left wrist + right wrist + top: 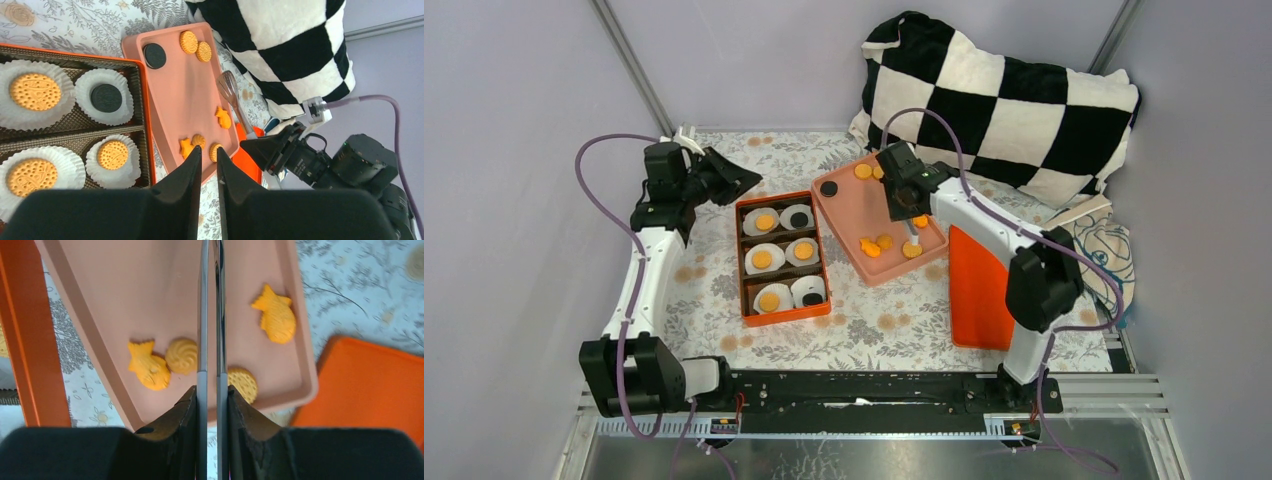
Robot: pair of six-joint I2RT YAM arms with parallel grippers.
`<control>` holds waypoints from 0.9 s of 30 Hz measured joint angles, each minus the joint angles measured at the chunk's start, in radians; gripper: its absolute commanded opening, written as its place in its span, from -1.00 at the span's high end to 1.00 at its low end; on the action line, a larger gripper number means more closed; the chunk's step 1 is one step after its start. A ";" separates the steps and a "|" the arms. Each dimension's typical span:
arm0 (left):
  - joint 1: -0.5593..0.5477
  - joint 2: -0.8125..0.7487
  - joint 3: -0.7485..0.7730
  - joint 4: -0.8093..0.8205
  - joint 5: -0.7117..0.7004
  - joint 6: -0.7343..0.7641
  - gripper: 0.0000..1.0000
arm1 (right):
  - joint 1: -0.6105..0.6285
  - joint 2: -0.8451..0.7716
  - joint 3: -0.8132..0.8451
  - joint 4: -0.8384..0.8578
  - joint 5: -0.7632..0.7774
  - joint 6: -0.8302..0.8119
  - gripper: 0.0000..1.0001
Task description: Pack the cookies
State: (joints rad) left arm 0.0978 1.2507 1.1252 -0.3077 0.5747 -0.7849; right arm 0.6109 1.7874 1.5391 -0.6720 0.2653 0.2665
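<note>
Loose cookies lie on the pink tray point(854, 215): a black disc point(828, 187), two orange rounds point(862, 171) at its far end, and fish shapes and rounds point(885, 241) at its near end. The orange box point(782, 318) holds six white paper cups, each with a cookie point(762, 259). My right gripper point(212, 390) is shut on metal tongs point(210, 315), which reach over the tray between a swirl cookie point(181, 355) and a round one point(244, 382). Their tips are out of that view. My left gripper point(209, 149) hangs beyond the box's far left corner, its jaws a narrow gap apart and empty.
A black-and-white checked pillow point(999, 100) leans at the back right, close to the tray's far edge. A flat orange lid point(979, 290) lies right of the tray, under the right arm. A patterned cloth point(1109, 250) sits at the far right. A floral cloth covers the table.
</note>
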 measured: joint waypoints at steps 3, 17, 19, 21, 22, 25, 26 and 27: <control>0.000 0.002 -0.014 -0.004 -0.014 0.006 0.58 | 0.002 0.087 0.053 0.026 -0.025 -0.019 0.95; -0.027 0.049 -0.039 -0.004 -0.030 0.014 0.58 | -0.029 0.322 0.101 0.070 -0.051 -0.036 -0.08; -0.032 0.051 -0.043 -0.004 -0.034 0.014 0.57 | -0.034 0.344 0.115 0.058 -0.051 -0.038 -0.24; -0.035 0.051 -0.047 -0.003 -0.035 0.014 0.56 | -0.039 0.346 0.115 0.048 -0.048 -0.039 -0.35; -0.035 0.051 -0.047 -0.004 -0.036 0.014 0.56 | -0.041 0.341 0.114 0.047 -0.048 -0.037 -0.36; -0.037 0.051 -0.048 -0.003 -0.036 0.014 0.56 | -0.043 0.299 0.094 0.042 -0.045 -0.037 -0.36; -0.038 0.051 -0.048 -0.003 -0.036 0.014 0.55 | -0.043 0.271 0.084 0.034 -0.043 -0.036 -0.36; -0.040 0.051 -0.048 -0.003 -0.036 0.014 0.55 | -0.043 0.240 0.076 0.025 -0.040 -0.034 -0.36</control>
State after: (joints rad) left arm 0.0578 1.3014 1.0775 -0.3107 0.5385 -0.7704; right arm 0.5682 2.0274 1.6154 -0.6472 0.2256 0.2329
